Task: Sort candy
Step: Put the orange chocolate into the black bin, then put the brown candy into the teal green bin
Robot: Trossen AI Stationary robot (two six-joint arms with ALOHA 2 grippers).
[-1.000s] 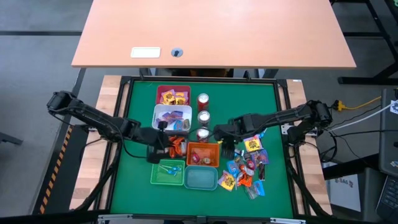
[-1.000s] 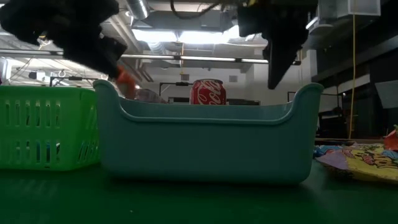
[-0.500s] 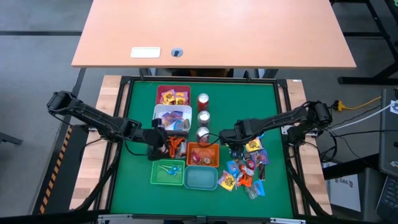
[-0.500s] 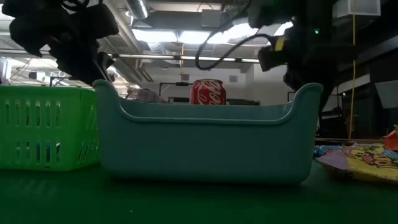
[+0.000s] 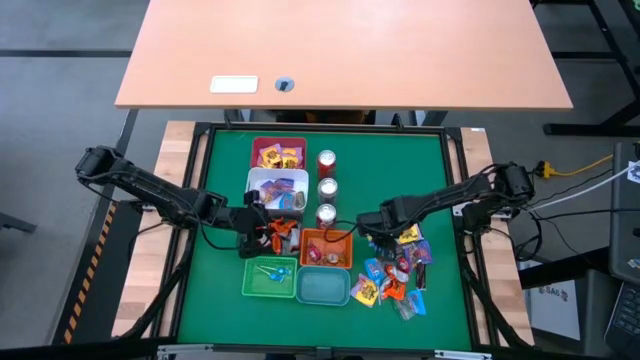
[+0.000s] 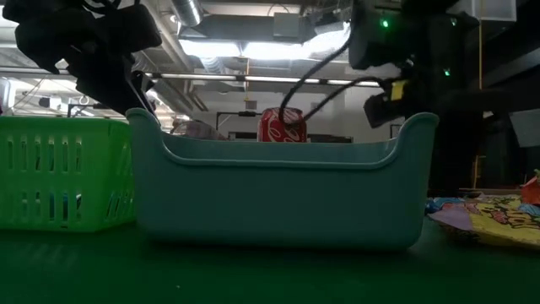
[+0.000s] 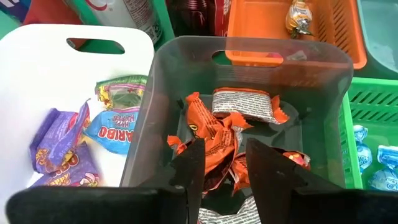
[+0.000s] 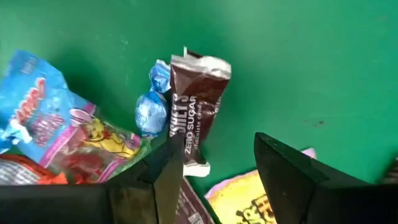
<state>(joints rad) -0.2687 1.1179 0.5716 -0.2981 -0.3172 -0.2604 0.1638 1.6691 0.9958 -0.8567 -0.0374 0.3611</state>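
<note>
The candy lies in a loose pile point(image 5: 400, 270) on the green mat at the right. My right gripper point(image 5: 376, 236) is open at the pile's far left corner. In its wrist view point(image 8: 217, 149) the fingers stand just above a brown wrapped bar point(image 8: 196, 106) lying flat on the mat beside a blue lollipop point(image 8: 152, 106). My left gripper point(image 5: 264, 232) is open above the grey see-through bin point(image 7: 323, 81). Orange-wrapped sweets point(image 7: 214, 134) lie in that bin below its fingers point(image 7: 224, 155).
A red bin point(image 5: 278, 153), a white bin point(image 5: 277, 188), an orange bin point(image 5: 326, 248), a green bin point(image 5: 269, 277) and a teal bin point(image 5: 322, 287) stand mid-table. Three cans point(image 5: 326, 188) stand in a row right of the white bin. Bare mat lies at the far right.
My right gripper has gone from beside the orange bin toward the table's right and near edges, down to the candy pile. My left gripper has shifted slightly over the grey bin. An orange sweet that showed at it in the low view no longer shows there.
</note>
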